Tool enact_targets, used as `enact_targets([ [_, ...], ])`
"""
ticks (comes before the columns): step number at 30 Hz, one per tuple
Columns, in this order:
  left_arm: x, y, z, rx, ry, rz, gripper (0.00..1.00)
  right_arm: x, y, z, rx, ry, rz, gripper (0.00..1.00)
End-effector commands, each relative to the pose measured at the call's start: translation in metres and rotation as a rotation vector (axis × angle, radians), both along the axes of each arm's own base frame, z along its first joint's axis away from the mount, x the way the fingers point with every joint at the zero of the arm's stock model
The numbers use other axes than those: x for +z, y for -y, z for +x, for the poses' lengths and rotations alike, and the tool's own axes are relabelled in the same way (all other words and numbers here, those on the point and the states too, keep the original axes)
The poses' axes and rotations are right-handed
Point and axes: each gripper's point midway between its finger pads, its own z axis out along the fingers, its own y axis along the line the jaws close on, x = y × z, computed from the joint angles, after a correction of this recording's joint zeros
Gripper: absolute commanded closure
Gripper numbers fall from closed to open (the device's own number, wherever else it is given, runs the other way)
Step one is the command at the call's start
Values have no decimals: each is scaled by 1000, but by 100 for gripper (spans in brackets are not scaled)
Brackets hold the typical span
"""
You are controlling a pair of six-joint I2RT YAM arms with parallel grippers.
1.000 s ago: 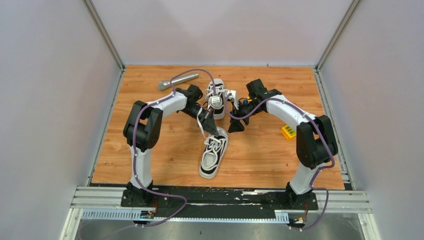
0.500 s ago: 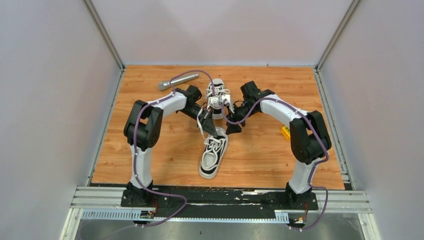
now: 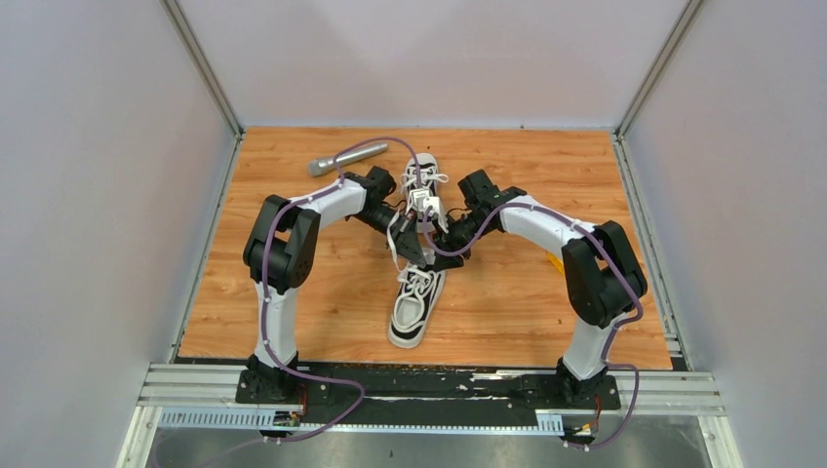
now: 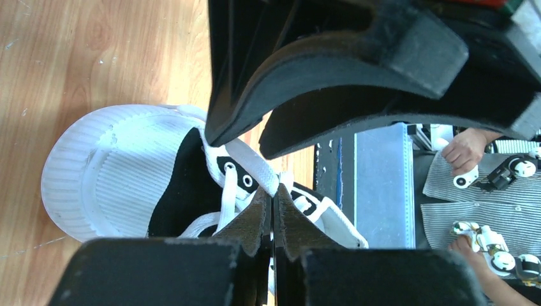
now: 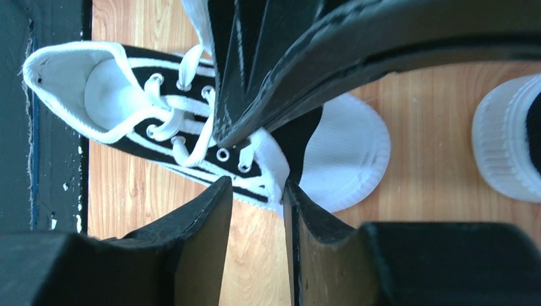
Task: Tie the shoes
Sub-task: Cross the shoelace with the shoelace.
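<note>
Two black-and-white shoes lie on the wooden floor: the near shoe toe towards the far wall, and the far shoe behind the grippers. My left gripper hovers over the near shoe and is shut on a white lace pinched at its fingertips. My right gripper stands open just beside it, above the near shoe's side, with the shoe's edge and bare floor showing between its fingers. In the top view the left gripper and right gripper nearly touch. The far shoe's toe cap shows at the right.
A grey cylindrical tool lies at the back left of the floor. White walls close in the wooden floor on three sides. A metal rail with both arm bases runs along the near edge.
My right arm has swung left towards the left gripper and its jaws have narrowed. The left gripper has stayed shut over the near shoe.
</note>
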Motion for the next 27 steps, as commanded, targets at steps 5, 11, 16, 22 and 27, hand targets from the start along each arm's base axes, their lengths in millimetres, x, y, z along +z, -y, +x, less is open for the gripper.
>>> enact_targets([
  [5,13,8,6,-7,17,-50,100,11,-3,10,-47,74,39,68],
  [11,13,7,5,-8,12,-44,100,10,-12,19,-73,101,29,91],
  [16,9,6,5,-8,4,-27,98,42,-7,6,-68,88,55,100],
  [22,7,6,7,-19,23,-38,97,77,-16,-17,-70,-92,127,100],
  [27,4,6,8,-19,23,-34,96,78,-22,-20,-63,-224,134,100],
])
